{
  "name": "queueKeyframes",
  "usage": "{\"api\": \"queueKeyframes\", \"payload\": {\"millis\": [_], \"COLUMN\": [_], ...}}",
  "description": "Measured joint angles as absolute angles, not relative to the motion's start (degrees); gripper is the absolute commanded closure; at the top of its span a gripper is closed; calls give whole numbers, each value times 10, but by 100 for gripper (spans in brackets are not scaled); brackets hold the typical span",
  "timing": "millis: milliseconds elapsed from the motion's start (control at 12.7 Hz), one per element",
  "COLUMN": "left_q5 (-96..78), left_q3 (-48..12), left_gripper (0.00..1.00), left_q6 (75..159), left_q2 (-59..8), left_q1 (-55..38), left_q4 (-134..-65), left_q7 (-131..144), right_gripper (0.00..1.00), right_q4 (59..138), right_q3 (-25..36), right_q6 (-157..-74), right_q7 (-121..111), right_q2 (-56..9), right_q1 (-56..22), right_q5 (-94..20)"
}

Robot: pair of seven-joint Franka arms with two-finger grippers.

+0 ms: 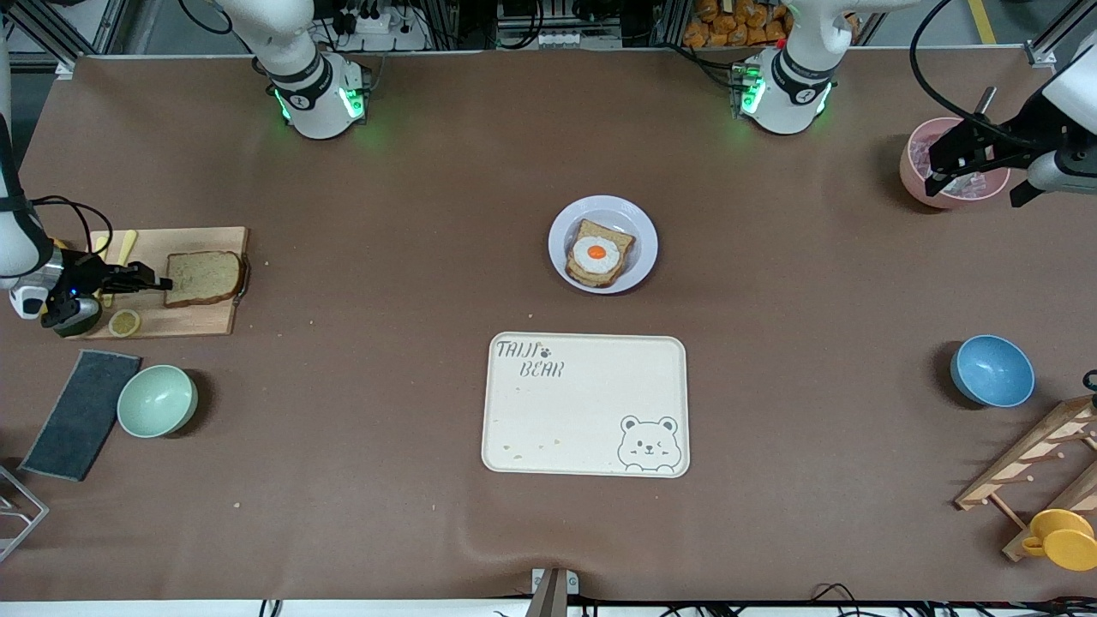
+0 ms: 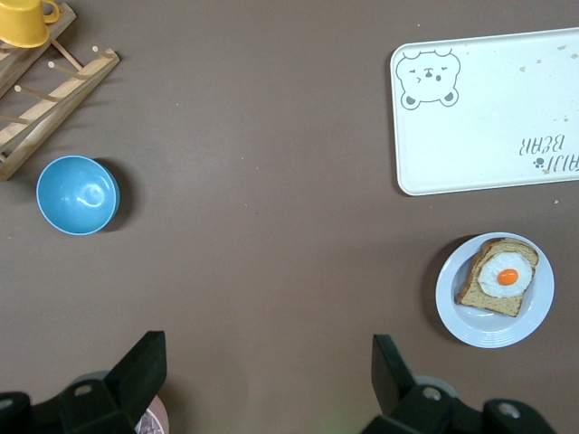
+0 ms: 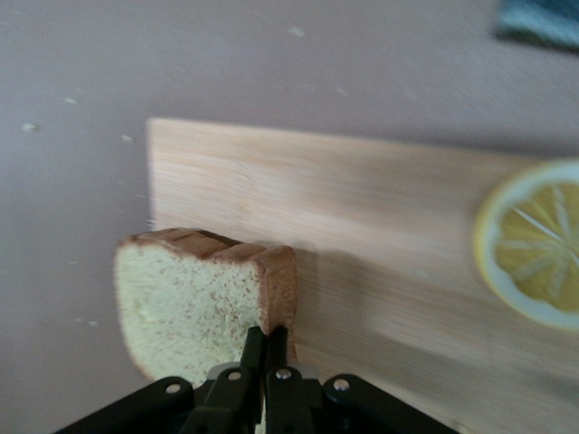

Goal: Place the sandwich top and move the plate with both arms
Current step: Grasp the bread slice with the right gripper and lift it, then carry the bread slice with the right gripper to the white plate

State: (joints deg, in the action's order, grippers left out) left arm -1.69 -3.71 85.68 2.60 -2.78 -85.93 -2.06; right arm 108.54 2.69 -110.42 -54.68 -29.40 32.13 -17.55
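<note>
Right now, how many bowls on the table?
3. Green bowl beside the dark cloth at the right arm's end; blue bowl and pink bowl at the left arm's end, the pink one under the left hand.

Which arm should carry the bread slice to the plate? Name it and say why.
Right. The right gripper is already shut on the sandwich top at the cutting board; the left gripper hangs open over the pink bowl.
</note>
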Motion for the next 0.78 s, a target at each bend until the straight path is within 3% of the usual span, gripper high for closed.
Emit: {"api": "queueKeyframes", "payload": {"millis": [314,785], "left_q5": [-17,-17], "left_q3": [-38,-38], "left_gripper": [0,0], "left_q6": [857,857], "left_q2": [26,26], "left_q1": [-28,-28], "left_q4": [-859,-859], "left_q7": [-21,-21], "right_gripper": [100,100], "right_q4": [1036,1030], "right_q3": [23,15], "right_q6": [-979,-926], "right_q7": [-454,-345], "right_q2": [-258,-199], "right_q1": [257,108], "right_q5": [-179,-256]}}
